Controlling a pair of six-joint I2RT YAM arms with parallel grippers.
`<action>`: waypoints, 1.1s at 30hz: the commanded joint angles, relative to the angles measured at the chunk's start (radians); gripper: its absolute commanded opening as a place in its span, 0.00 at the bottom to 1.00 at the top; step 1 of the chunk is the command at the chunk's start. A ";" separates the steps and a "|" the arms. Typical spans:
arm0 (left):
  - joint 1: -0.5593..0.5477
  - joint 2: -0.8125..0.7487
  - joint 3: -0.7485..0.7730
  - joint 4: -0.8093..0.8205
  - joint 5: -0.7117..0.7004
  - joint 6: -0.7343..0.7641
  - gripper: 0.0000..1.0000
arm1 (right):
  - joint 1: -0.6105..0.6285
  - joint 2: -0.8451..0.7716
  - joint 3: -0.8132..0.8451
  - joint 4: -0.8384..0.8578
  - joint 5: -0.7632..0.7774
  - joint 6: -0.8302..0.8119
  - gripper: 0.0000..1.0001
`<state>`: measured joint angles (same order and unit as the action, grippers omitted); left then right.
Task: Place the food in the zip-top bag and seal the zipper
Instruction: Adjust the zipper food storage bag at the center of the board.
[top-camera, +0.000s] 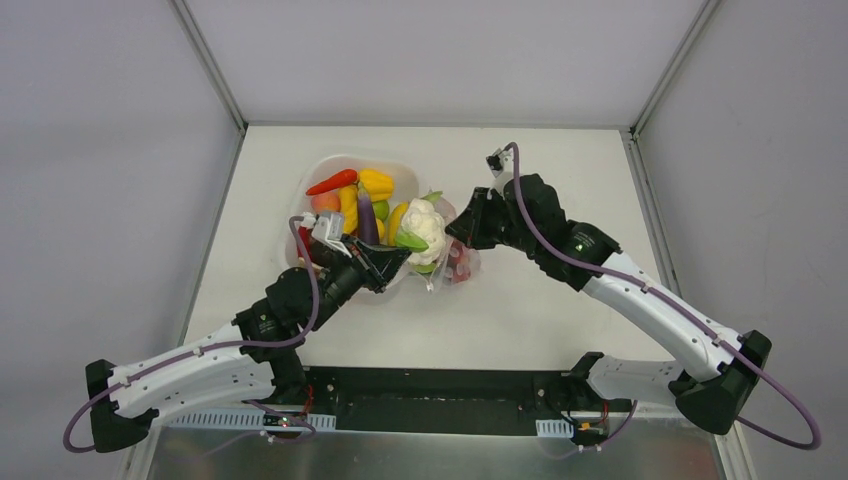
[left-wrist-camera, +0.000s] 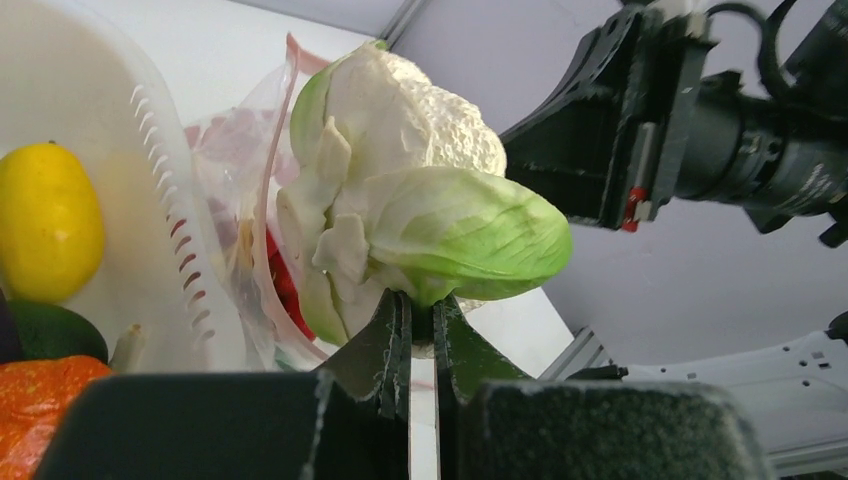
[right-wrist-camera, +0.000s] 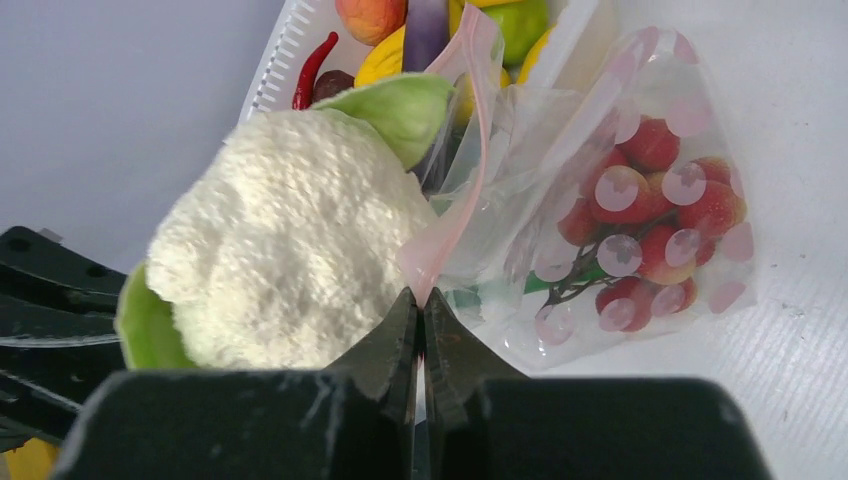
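the loading step is in hand. the left gripper is clamping closed on a green leaf at the base of the cauliflower and is holding it raised, right at the mouth of the bag. the right gripper is pinching closed on the pink zipper and is lifting one lip of the mouth, so that the strip is standing up against the side of the cauliflower. the bag is lying on the table just beside the white tub and is holding a bunch of red grapes. the other food is sitting in the tub. the far lip of the mouth is hidden behind the cauliflower, so how wide the mouth is gaping cannot be told. as a judgement, the next move is calling for the left arm to be pushing the cauliflower past the raised lip and well into the bag before letting go, while the right arm is keeping the lip taut. the cauliflower is looking bulky against the mouth, so it may be catching on the zipper or dragging the bag along.
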<state>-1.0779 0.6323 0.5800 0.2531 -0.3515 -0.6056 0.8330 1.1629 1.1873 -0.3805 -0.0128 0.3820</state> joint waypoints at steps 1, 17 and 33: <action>0.006 -0.013 -0.022 0.008 0.022 -0.014 0.00 | 0.005 -0.034 0.032 0.086 0.005 0.015 0.05; 0.006 0.153 0.238 -0.378 -0.047 0.232 0.00 | 0.002 -0.036 0.068 0.122 -0.159 0.018 0.06; 0.006 0.122 0.429 -0.562 -0.056 0.278 0.90 | -0.001 -0.146 0.042 0.127 0.168 -0.016 0.06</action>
<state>-1.0782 0.8101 1.0008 -0.2913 -0.3698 -0.3607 0.8349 1.0737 1.2057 -0.3195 -0.0208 0.3759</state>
